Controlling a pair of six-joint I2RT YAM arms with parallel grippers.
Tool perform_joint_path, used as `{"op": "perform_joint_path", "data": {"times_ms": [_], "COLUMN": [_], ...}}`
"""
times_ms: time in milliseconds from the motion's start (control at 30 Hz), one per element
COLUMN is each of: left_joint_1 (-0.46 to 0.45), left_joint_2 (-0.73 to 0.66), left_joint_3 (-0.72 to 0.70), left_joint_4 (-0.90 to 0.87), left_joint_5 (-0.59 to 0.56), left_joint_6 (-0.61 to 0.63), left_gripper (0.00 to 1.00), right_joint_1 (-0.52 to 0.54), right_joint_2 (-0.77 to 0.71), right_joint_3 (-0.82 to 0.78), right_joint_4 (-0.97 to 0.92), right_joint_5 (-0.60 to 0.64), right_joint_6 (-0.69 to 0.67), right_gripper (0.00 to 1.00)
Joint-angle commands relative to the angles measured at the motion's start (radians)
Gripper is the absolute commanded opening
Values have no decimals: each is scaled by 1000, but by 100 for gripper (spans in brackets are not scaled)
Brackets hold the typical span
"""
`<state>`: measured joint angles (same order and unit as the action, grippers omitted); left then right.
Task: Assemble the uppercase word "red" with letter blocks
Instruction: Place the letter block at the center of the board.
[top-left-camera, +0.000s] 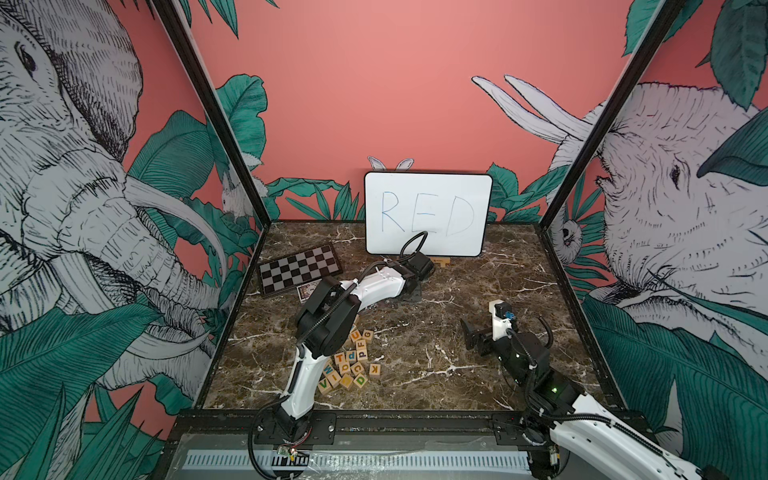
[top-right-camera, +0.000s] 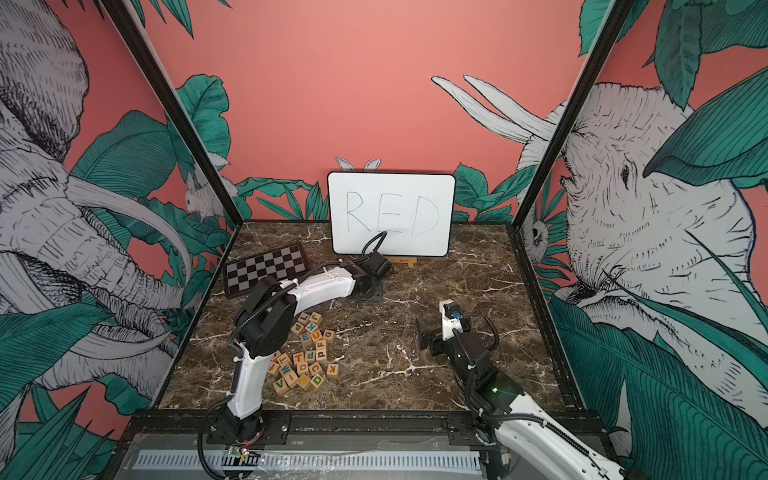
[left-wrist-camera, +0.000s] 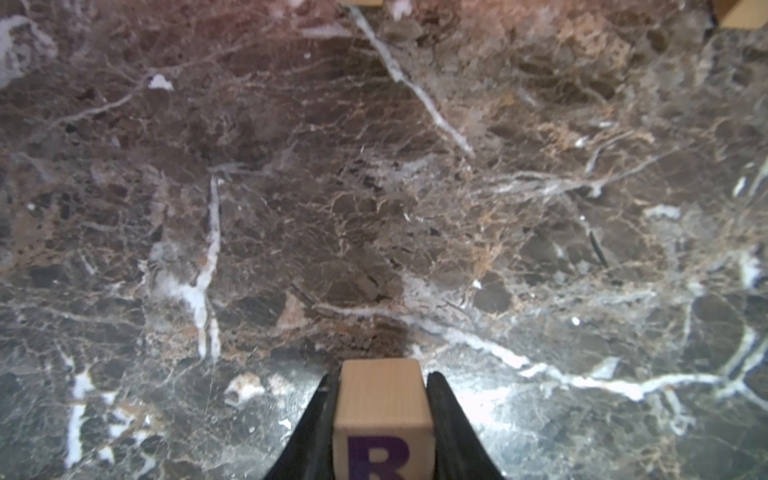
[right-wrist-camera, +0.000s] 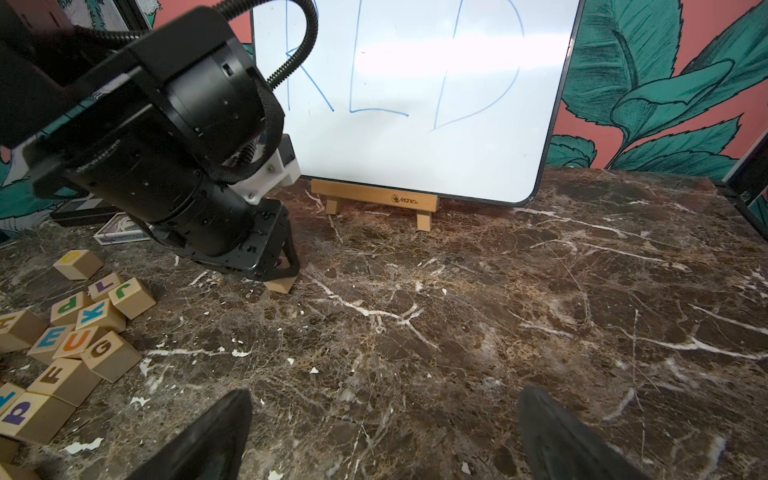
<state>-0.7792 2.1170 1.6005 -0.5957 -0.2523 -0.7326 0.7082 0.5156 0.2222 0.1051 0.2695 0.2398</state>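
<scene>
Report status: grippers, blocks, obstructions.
Left gripper shut on R block, low over table. Right gripper open, empty. E block, D block in pile. Nothing blocking.

On the table (top-left-camera: 457, 374), the whiteboard (top-left-camera: 428, 214) stands at the back centre, propped on a small easel (right-wrist-camera: 374, 201). The checkered board (top-left-camera: 299, 268) lies at the back left, with a card box (top-left-camera: 307, 289) just before it. The letter blocks (top-right-camera: 305, 357) lie heaped at the front left. The R block (left-wrist-camera: 380, 415) sits apart from the heap, behind it, between the jaws of the left gripper (left-wrist-camera: 380, 376) and just before the easel (whether it touches the table cannot be told). The right gripper (right-wrist-camera: 384, 392) hangs to the right of the heap, well apart from it.
</scene>
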Motion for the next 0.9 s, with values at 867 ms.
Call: {"op": "perform_joint_path", "data": {"times_ms": [867], "left_joint_1": [16], "left_joint_2": [56], "left_joint_3": [70], "left_joint_4": [-50], "left_joint_5": [-18], "left_joint_6": [6], "left_gripper": [43], "right_joint_1": [5], "right_joint_2": [64], "right_joint_3": [26], "right_joint_4": [26], "right_joint_5": [-62], "right_joint_6": [-6], "right_gripper": [99]}}
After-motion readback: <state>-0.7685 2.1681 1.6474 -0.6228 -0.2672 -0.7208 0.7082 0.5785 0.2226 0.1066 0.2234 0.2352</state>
